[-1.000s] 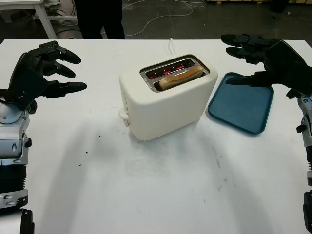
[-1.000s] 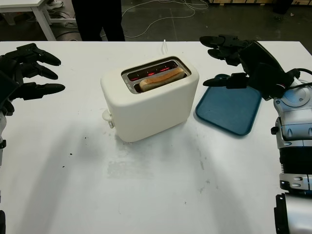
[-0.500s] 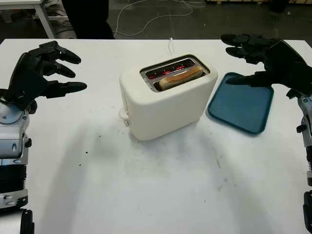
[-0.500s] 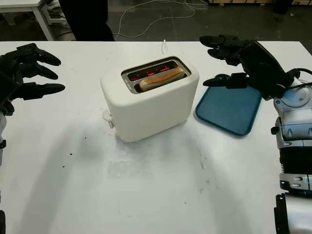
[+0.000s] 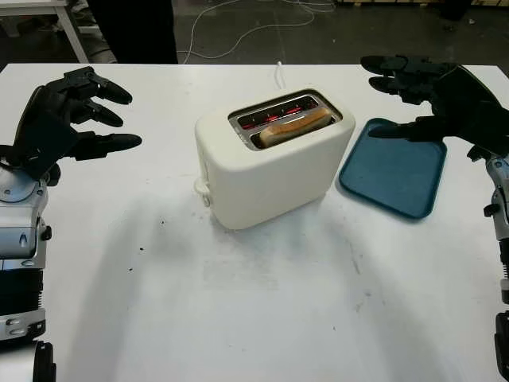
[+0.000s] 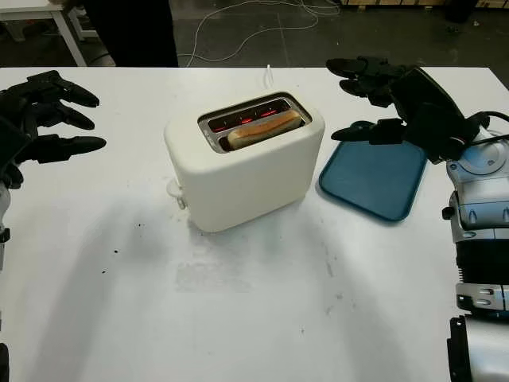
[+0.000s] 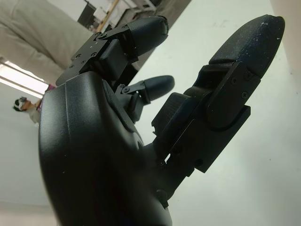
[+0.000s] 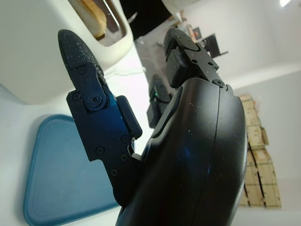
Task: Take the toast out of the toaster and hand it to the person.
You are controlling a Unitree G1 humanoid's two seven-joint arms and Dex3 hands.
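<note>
A cream toaster (image 5: 270, 163) stands mid-table with its slots glowing red. One slice of toast (image 5: 293, 127) stands up out of the nearer slot, also seen as toast (image 8: 92, 15). My left hand (image 5: 83, 111) hovers open over the table's left side, well away from the toaster. My right hand (image 5: 413, 87) hangs open to the right of the toaster, above the far end of a blue tray (image 5: 394, 169). A person in dark trousers (image 5: 131, 30) stands beyond the table's far left edge.
The white table (image 5: 254, 302) has a few dark crumbs (image 5: 143, 248) on its left part. The toaster's white cord (image 5: 280, 73) runs off the far edge. Cables lie on the dark floor behind.
The person behind the table has shifted to the left. Both hands and the toaster have stayed where they were.
</note>
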